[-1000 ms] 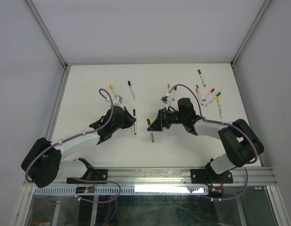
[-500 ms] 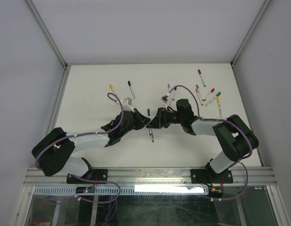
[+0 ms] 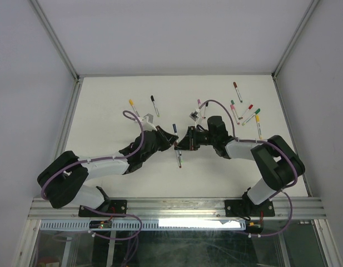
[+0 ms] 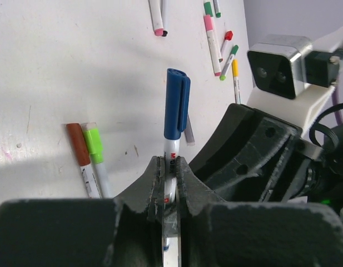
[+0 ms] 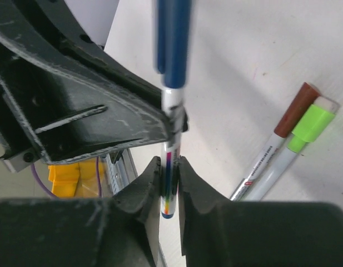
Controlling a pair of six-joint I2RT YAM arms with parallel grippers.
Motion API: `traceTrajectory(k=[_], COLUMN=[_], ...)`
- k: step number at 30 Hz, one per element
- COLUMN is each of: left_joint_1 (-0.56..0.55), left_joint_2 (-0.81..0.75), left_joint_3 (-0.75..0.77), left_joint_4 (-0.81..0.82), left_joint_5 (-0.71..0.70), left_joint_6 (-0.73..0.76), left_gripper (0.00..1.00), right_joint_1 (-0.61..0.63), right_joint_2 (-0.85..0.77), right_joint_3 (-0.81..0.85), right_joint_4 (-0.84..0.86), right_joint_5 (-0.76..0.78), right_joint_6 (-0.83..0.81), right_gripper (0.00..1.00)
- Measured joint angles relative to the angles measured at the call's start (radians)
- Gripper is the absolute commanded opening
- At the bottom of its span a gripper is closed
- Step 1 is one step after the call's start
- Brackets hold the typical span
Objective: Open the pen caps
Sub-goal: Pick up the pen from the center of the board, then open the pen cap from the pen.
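A white pen stands upright between my two grippers above the table's middle, its blue cap [image 3: 174,129] [image 4: 177,103] [image 5: 172,41] still on and pointing up. My left gripper [image 3: 171,142] [image 4: 169,161] is shut on the barrel just under the cap. Facing it, my right gripper [image 3: 184,143] [image 5: 169,165] is shut on the same barrel lower down, at its rainbow-striped tail end. Neither gripper touches the blue cap. A brown-capped pen [image 4: 78,143] [image 5: 296,108] and a light green-capped pen [image 4: 94,142] [image 5: 313,123] lie side by side on the table below.
Several capped pens lie at the back right of the white table [image 3: 246,111]. A yellow-capped pen [image 3: 132,105] and a black-capped pen [image 3: 154,104] lie at the back left. The right wrist camera [image 4: 279,55] is close to the held pen.
My left arm carried the blue-capped pen to the right, up to my right gripper. The right gripper's jaws closed on the pen's lower barrel.
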Motion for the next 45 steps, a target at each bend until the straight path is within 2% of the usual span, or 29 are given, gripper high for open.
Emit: traceTrajectory(k=[2, 4, 11, 13, 16, 18, 22, 28, 36, 45], left_joint_1=[0.000, 0.000, 0.000, 0.000, 0.000, 0.000, 0.002, 0.003, -0.002, -0.093], left_joint_2=[-0.007, -0.018, -0.134, -0.176, -0.237, -0.276, -0.346, -0.395, -0.252, -0.062], left_joint_3=[-0.008, -0.017, -0.065, -0.089, -0.131, -0.161, -0.223, -0.229, -0.012, 0.185], left_joint_4=[0.014, 0.020, 0.066, 0.092, 0.145, 0.179, 0.285, 0.374, 0.307, 0.137], left_joint_5=[0.000, 0.000, 0.038, 0.049, 0.066, 0.080, 0.103, 0.111, 0.084, -0.121], left_joint_6=[0.001, 0.002, 0.039, 0.064, 0.113, 0.139, 0.143, 0.138, 0.129, 0.130], left_gripper=[0.19, 0.32, 0.57, 0.67, 0.83, 0.98, 0.99, 0.99, 0.98, 0.80], right_joint_1=[-0.003, -0.005, -0.063, -0.086, -0.117, -0.136, -0.168, -0.227, -0.233, -0.233], right_joint_2=[0.000, 0.000, -0.016, -0.037, -0.080, -0.113, -0.201, -0.340, -0.372, -0.372], right_joint_3=[0.007, 0.017, 0.064, 0.090, 0.150, 0.200, 0.284, 0.301, 0.301, 0.301], right_joint_4=[-0.021, -0.037, -0.103, -0.164, -0.300, -0.415, -0.631, -0.798, -0.880, -0.909], right_joint_5=[-0.002, -0.016, -0.079, -0.093, -0.140, -0.167, -0.174, -0.148, -0.097, -0.070], right_joint_6=[0.000, -0.006, -0.060, -0.077, -0.207, -0.328, -0.558, -0.751, -0.844, -0.871], right_gripper=[0.02, 0.00, 0.00, 0.00, 0.00, 0.00, 0.00, 0.00, 0.00, 0.00])
